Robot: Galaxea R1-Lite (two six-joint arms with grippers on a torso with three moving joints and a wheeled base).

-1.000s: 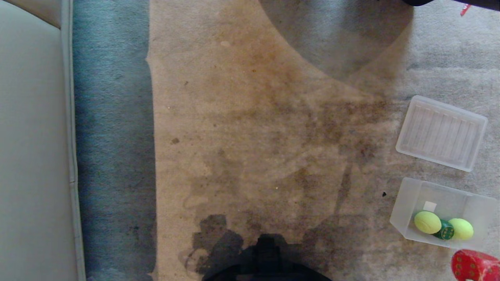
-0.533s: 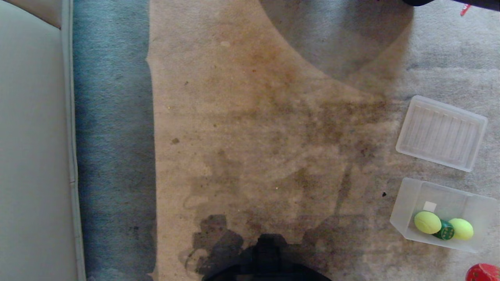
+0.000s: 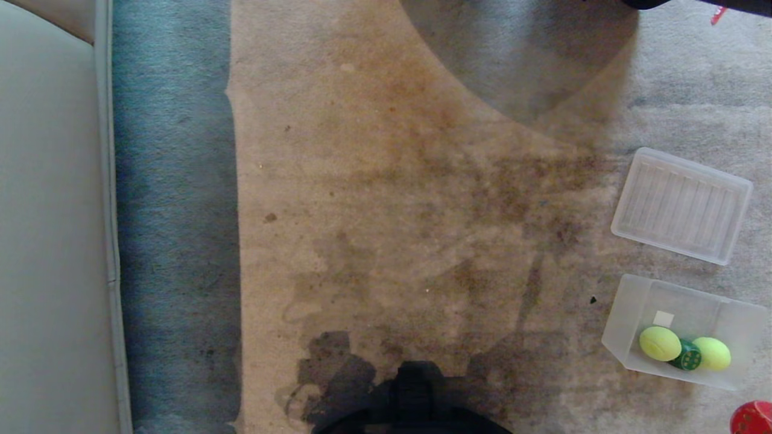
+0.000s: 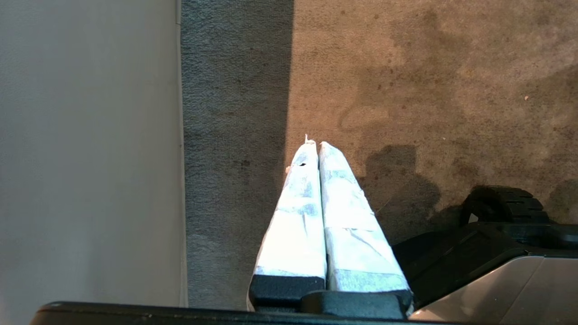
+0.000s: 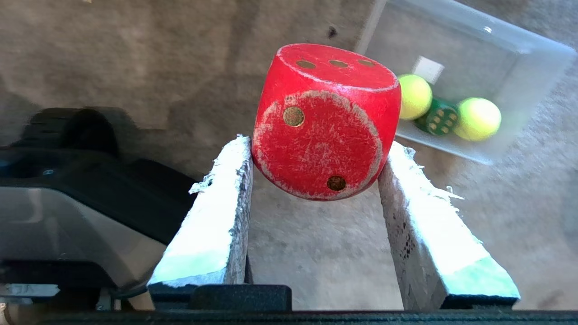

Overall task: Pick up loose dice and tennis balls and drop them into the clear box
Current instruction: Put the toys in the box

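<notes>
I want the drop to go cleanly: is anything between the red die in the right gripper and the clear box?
Nothing visible. The right gripper holds the red die clear of the carpet, and only bare carpet lies between it and the clear box, whose top is open.

red die point(image 5: 323, 122) in tool point(image 5: 316, 155), clear box point(image 5: 519, 49) nearby

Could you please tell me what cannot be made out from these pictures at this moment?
- The red dotted die: the head view's bottom-right corner cuts most of it off, and the right gripper clamping it lies outside that frame.
- The dark green die: wedged between two yellow-green tennis balls in the frosted clear box, partly hidden.
- The left gripper: absent from the head view.
</notes>
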